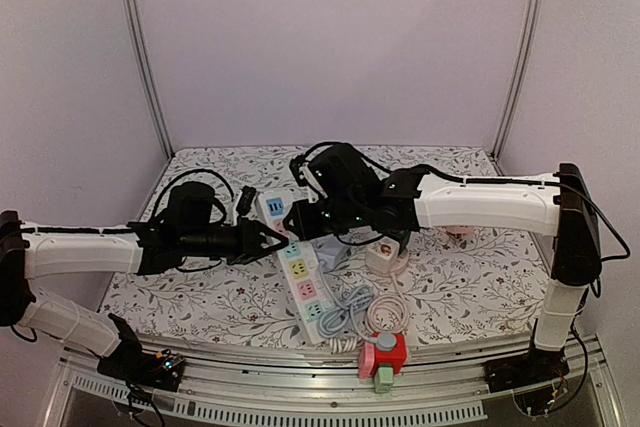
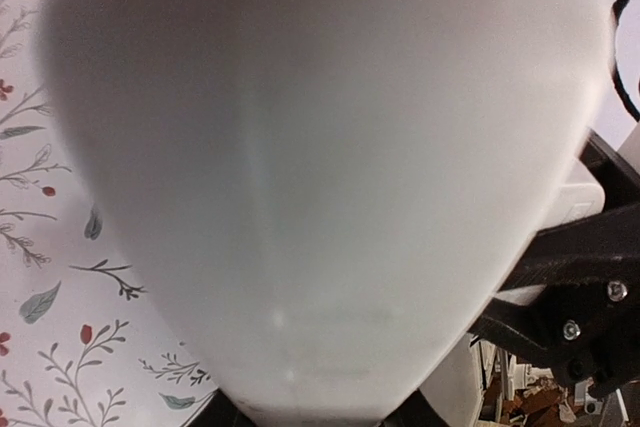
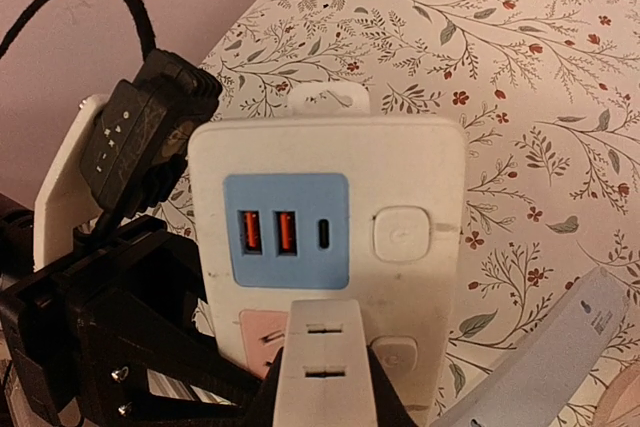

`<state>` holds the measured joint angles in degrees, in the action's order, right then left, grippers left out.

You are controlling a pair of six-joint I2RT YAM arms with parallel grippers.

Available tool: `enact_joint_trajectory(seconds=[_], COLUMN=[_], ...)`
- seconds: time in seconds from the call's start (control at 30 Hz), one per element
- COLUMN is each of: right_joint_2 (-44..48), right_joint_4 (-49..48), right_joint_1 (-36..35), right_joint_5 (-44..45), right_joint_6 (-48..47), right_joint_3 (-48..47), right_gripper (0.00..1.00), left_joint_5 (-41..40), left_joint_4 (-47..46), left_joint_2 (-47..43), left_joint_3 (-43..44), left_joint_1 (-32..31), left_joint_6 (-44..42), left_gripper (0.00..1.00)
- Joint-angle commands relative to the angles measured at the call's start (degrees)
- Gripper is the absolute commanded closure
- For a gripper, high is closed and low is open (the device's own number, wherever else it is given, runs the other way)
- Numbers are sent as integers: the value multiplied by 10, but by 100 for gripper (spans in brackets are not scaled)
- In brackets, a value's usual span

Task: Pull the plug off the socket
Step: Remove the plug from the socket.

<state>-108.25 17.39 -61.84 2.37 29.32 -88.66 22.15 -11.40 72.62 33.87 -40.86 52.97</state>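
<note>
A white power strip [image 1: 305,282] with coloured sockets is held up at a slant over the flowered tabletop. In the right wrist view I see its blue USB panel [image 3: 285,229] and, below it, a pink socket [image 3: 258,339]. A white plug [image 3: 325,362] sits over that socket, and my right gripper [image 3: 325,402] is shut on it. I cannot tell whether its pins are still seated. My left gripper [image 1: 268,239] is shut on the strip's left side. The strip's blurred white body [image 2: 320,147] fills the left wrist view, with that gripper [image 2: 315,412] at the bottom edge.
A coiled white cable [image 1: 365,317] lies by the strip's near end. A red and green block [image 1: 383,352] sits at the front edge. A white cube-shaped adapter [image 1: 388,257] rests under the right arm. A grey-white flat piece [image 3: 560,357] lies right of the strip.
</note>
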Motion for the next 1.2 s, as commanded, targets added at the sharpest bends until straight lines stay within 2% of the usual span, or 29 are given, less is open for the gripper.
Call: enact_joint_trajectory(seconds=[0.0, 0.1, 0.57, 1.17], right_joint_2=[17, 18, 14, 35], right_joint_4=[67, 64, -8, -33], right_joint_1=[-4, -3, 38, 40], right_joint_5=[23, 20, -96, -116], right_joint_6=[-9, -6, 29, 40], right_joint_3=[-8, -7, 18, 34], right_gripper=[100, 100, 100, 100], left_joint_5=[-7, 5, 44, 24], left_joint_4=[-18, -33, -57, -68], left_joint_2=[3, 2, -41, -43], left_joint_3=[0, -2, -20, -38], left_joint_1=[23, 24, 23, 33], left_joint_6=[43, 38, 7, 36], left_gripper=[100, 100, 100, 100])
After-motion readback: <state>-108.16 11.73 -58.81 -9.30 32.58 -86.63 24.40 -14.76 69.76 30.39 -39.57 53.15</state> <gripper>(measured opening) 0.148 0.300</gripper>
